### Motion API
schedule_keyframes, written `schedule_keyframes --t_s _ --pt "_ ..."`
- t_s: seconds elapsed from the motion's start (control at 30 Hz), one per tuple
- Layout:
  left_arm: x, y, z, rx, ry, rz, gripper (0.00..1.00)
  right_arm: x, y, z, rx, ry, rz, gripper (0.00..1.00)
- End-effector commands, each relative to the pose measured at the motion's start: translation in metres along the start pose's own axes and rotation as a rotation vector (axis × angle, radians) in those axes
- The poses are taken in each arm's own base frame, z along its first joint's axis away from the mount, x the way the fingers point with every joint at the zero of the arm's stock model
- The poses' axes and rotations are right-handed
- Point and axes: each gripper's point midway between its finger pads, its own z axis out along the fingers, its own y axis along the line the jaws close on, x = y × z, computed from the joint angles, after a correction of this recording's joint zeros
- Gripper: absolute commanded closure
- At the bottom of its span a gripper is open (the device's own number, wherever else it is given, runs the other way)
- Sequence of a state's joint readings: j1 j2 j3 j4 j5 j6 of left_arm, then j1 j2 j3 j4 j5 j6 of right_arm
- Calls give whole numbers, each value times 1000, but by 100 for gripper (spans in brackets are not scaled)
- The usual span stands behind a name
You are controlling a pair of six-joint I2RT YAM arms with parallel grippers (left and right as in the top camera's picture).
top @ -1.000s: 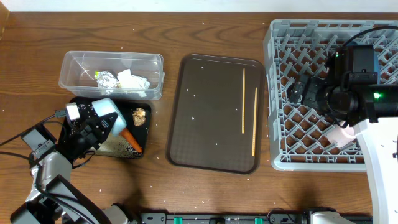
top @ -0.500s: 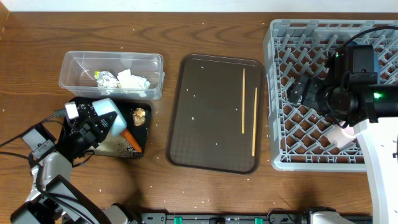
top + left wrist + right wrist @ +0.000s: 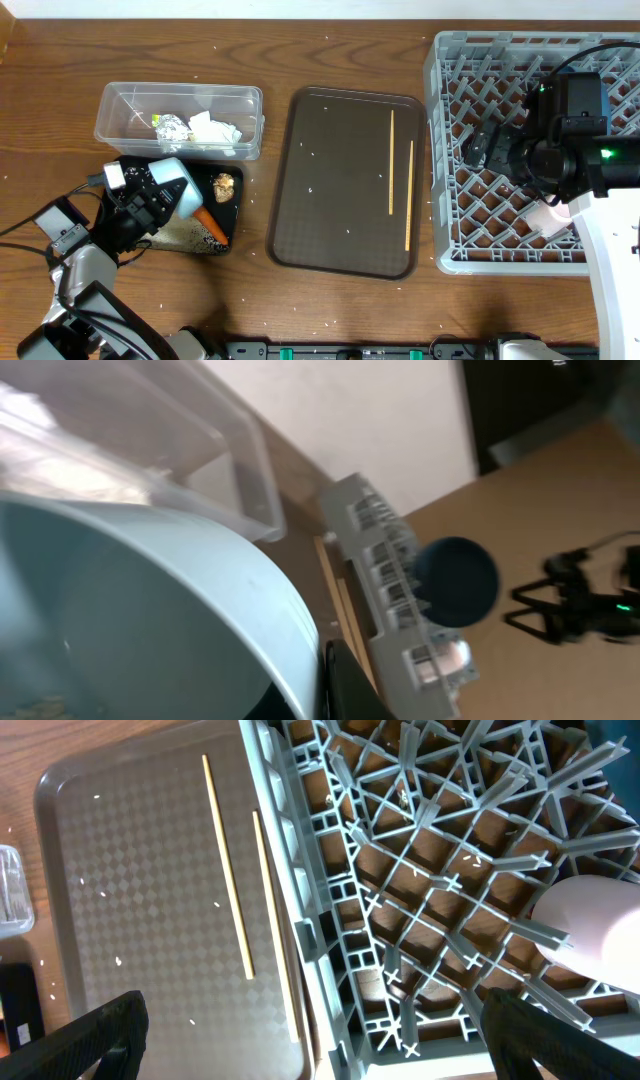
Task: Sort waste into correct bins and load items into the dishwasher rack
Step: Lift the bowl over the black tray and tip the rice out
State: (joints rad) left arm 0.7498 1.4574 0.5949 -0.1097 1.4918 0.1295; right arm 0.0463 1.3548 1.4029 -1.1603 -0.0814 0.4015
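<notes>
While the white bowl with a pale blue rim (image 3: 172,178) is held tilted over the shallow black rectangular tray (image 3: 207,183), the left gripper's (image 3: 152,205) jaws are clenched on it. An orange carrot (image 3: 212,226) and a small brown food lump (image 3: 223,184) are seen lying in that tray. The right gripper (image 3: 315,1025) is poised over the large grey plastic dishwasher rack (image 3: 445,150), jaws released wide, nothing grasped. Two thin wooden chopsticks (image 3: 391,160) are seen on the brown serving tray (image 3: 330,200).
</notes>
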Motion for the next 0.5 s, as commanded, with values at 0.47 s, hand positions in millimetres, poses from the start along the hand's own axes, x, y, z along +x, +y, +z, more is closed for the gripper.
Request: schedule_keyframes --t_s 0.47 --pt "-13 19 -3 -108 -40 -103 94 1 -2 2 6 10 -8 1"
